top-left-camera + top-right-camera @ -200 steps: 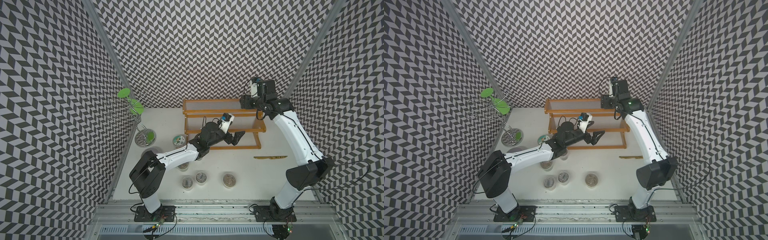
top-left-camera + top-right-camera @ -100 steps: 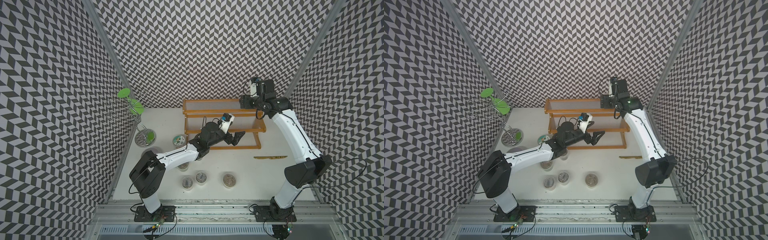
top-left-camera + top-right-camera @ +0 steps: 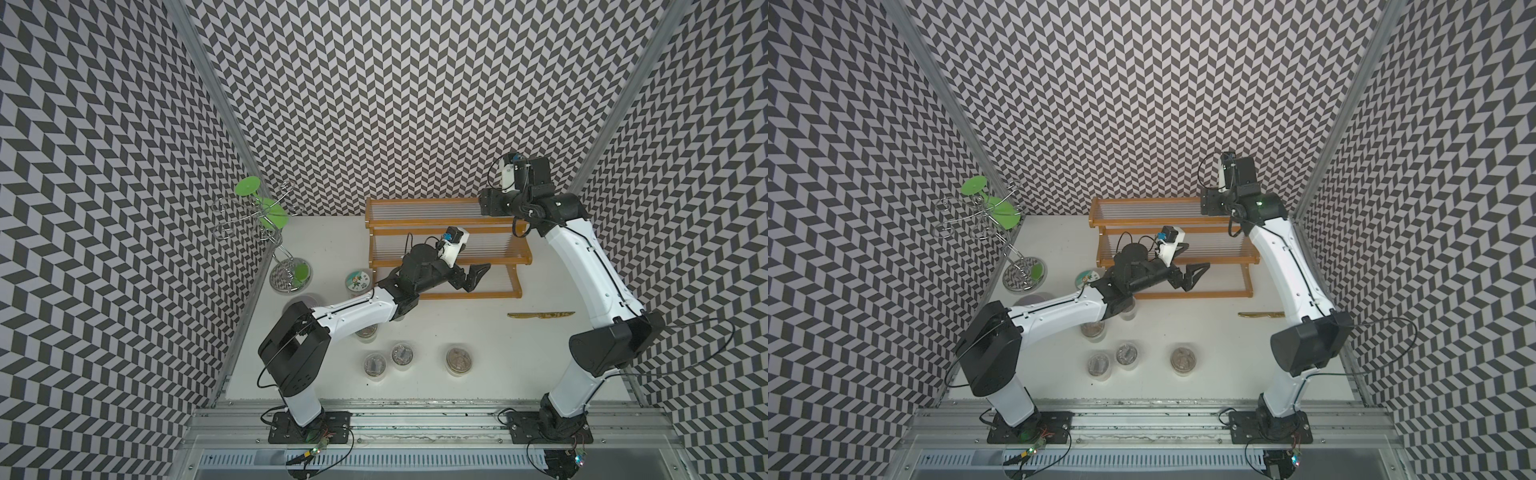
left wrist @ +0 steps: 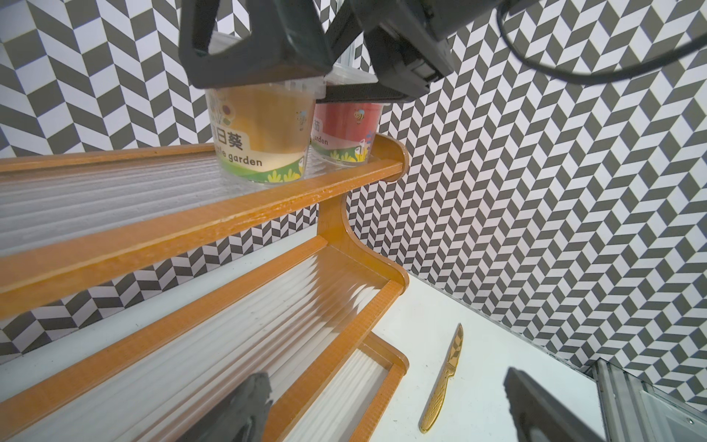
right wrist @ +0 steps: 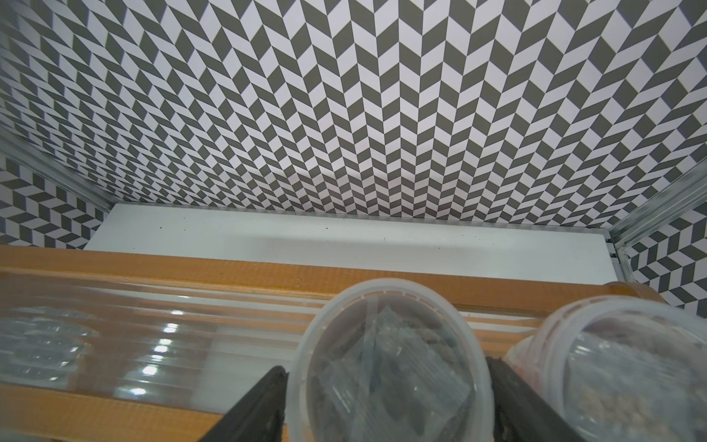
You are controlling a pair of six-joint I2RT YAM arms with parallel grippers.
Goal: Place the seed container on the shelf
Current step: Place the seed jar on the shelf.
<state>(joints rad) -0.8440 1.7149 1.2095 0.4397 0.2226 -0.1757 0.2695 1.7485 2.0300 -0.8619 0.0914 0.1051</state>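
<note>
Two pincers show. At the upper right of a top view, the right pincer [image 5: 387, 365] straddles the lid of the seed container [image 4: 256, 134], fingers close on both sides; whether they press it or stand free I cannot tell. The container stands upright on the top tier of the shelf [image 3: 444, 296], just beside a red-labelled jar [image 4: 346, 130] at the end post. The left pincer [image 3: 473, 277] gapes wide and empty over the lower tiers. The top tier lies open leftward.

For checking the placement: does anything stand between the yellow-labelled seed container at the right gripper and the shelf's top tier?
Nothing visible does. The yellow-labelled seed container already appears to stand on the top tier of the shelf, between the fingers of the right gripper, beside a red-labelled container.
</note>
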